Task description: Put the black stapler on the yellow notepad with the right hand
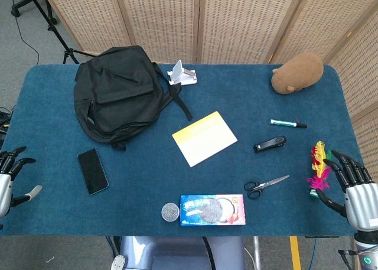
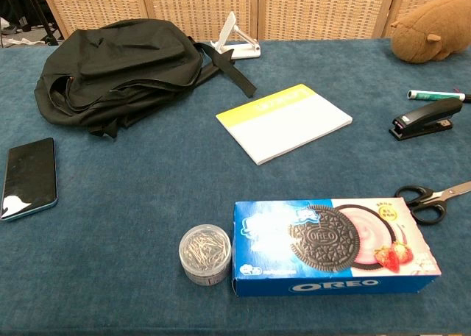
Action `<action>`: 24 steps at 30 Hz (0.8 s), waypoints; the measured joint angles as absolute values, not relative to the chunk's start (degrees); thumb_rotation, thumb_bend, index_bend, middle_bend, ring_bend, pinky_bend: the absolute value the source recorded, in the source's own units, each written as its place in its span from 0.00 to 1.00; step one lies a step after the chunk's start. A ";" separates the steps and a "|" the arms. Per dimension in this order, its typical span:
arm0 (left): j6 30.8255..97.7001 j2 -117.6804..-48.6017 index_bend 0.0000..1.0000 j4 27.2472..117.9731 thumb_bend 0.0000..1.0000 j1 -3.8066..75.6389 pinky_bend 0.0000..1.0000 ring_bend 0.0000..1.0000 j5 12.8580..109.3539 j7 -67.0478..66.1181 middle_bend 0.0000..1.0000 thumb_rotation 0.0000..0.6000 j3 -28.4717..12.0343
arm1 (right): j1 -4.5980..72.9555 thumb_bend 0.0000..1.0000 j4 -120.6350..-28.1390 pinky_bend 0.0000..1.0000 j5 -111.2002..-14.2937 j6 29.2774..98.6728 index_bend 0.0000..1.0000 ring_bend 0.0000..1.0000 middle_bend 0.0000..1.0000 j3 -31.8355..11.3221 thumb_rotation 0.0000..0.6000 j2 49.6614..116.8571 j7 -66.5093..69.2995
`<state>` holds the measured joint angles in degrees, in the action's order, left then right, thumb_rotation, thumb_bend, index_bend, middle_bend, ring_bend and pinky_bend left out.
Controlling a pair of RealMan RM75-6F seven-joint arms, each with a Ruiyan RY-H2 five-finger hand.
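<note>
The task has not begun. The black stapler (image 1: 270, 144) lies flat on the blue cloth surface (image 1: 53, 104), to the right of the yellow notepad (image 1: 204, 137) and well apart from it. The right hand (image 1: 352, 184) rests at the near right edge, fingers spread, holding nothing; the left hand (image 1: 10, 178) idles likewise at the near left. The stapler is a glossy, hard, elongated wedge; the notepad is a thin, matte, paper rectangle with a yellow header. Reach, grasp, transfer and release all remain.
</note>
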<state>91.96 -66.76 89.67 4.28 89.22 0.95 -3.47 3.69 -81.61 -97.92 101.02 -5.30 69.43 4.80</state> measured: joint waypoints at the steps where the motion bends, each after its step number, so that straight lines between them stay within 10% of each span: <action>1: 91.72 -66.69 0.00 89.98 0.00 4.30 0.00 0.00 89.14 0.48 0.00 1.00 -3.40 | 3.73 0.00 -81.65 0.05 -97.98 100.88 0.09 0.00 0.00 -5.20 1.00 69.38 4.39; 12: 90.34 -65.88 0.00 91.21 0.00 4.12 0.00 0.00 88.48 -0.49 0.00 1.00 -2.79 | 6.11 0.00 -81.60 0.05 -98.79 97.04 0.09 0.00 0.00 -4.80 1.00 68.45 5.63; 24: 90.22 -66.85 0.00 90.33 0.00 4.52 0.00 0.00 88.31 -1.02 0.00 1.00 -3.34 | 24.91 0.00 -79.48 0.05 -99.85 74.05 0.12 0.00 0.03 -8.66 1.00 66.64 4.93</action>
